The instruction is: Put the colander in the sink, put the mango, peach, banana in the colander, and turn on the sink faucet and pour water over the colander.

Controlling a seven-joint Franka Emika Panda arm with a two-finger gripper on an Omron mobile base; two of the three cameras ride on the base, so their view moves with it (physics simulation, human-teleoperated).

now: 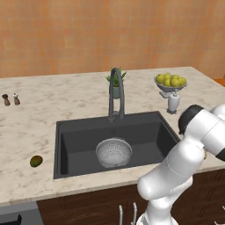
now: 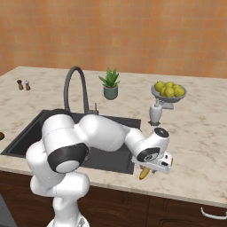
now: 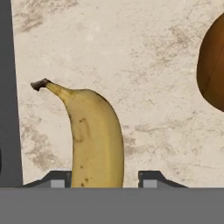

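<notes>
Step in hand: picking up the banana (image 3: 95,140). In the hand view the fingers (image 3: 148,179) stand either side of the fruit's lower body, left tip close to the peel, right tip with a gap showing, so I can't tell if they are clamped on it yet; looks like mid-closure. The banana lies on the counter (image 3: 131,52), stem pointing away from the hand, just beside the sink's dark edge. The peach (image 3: 213,65) sits near it on the same counter, apart from it.

From the right base view the gripper (image 2: 148,170) is low at the counter front, right of the sink (image 2: 113,122), yellow banana tip poking out below the hand.

Farther off: the colander (image 1: 114,152) already sits in the sink, with no fruit inside. The mango (image 1: 36,161) is on the counter left of the basin, well apart from the arm. The sink faucet (image 1: 116,94) arches over the back rim, no water running.

Next move, as I judge it: finish closing, lift straight up, swing left over the colander and drop. Risk: the round peel slips or rolls if the grip is off-centre.
</notes>
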